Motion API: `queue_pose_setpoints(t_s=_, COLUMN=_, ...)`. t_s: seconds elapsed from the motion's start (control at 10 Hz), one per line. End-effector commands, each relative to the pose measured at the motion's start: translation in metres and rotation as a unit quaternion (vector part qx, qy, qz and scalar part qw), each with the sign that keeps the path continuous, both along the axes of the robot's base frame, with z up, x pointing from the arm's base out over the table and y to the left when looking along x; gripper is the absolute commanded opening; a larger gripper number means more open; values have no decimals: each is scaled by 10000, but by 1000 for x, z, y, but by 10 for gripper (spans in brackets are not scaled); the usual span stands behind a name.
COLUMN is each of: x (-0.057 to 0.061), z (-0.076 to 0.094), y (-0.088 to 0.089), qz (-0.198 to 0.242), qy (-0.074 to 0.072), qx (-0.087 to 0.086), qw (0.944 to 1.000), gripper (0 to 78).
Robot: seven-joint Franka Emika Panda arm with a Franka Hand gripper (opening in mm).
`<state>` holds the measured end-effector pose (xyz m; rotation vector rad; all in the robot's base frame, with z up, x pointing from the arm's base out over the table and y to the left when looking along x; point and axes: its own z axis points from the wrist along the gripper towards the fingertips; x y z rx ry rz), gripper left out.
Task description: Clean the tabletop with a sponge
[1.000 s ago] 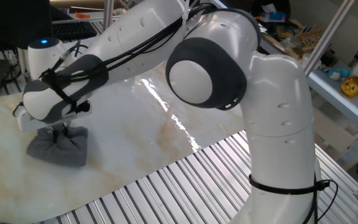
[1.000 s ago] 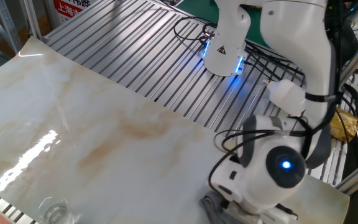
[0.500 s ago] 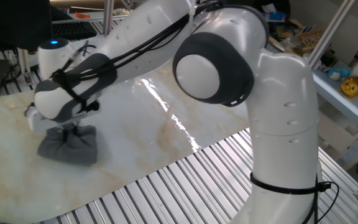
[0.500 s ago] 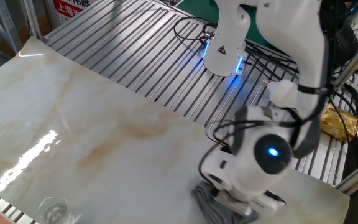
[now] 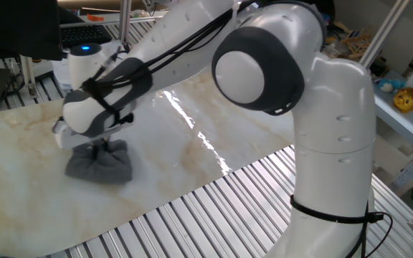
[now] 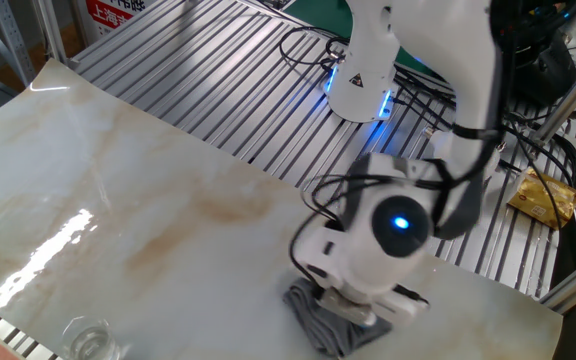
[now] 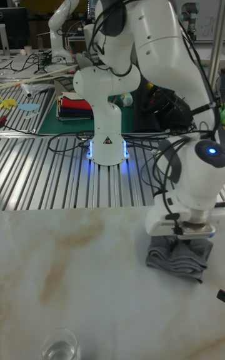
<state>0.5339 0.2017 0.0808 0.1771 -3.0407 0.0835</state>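
Note:
The sponge is a bunched dark grey pad lying on the tabletop, a glossy cream marble-look slab with tan veins. My gripper points straight down and is shut on the sponge's gathered top, pressing it onto the slab. In the other fixed view the sponge sits near the slab's right end, under the gripper on the tabletop. In the tall fixed view the sponge lies at the right of the tabletop, below the gripper. The fingertips are mostly buried in the cloth.
A clear glass stands near the slab's near edge, also in the tall view as a glass. Ribbed silver metal slats surround the slab. The arm's base stands behind it. Shelves with clutter are at the right.
The gripper has dragged the sponge along the slab, rightward in one fixed view and leftward in the other. The grip has stayed shut on it.

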Motion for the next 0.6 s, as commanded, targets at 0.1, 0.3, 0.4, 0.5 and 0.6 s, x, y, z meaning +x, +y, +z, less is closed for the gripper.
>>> queue_pose_setpoints(t_s=0.1, x=0, z=-4, y=-34, qz=373, qy=-39, qx=-30, qw=9993, gripper=12)
queue_pose_setpoints(t_s=0.3, x=-2, z=0, y=-45, qz=467, qy=-25, qx=-55, qw=9989, gripper=12)
queue_pose_setpoints(t_s=0.4, x=-3, z=2, y=-49, qz=511, qy=-17, qx=-88, qw=9987, gripper=12)
queue_pose_setpoints(t_s=0.5, x=-3, z=3, y=-51, qz=582, qy=-5, qx=-215, qw=9981, gripper=12)
queue_pose_setpoints(t_s=0.6, x=-2, z=3, y=-51, qz=591, qy=-9, qx=-232, qw=9980, gripper=12)
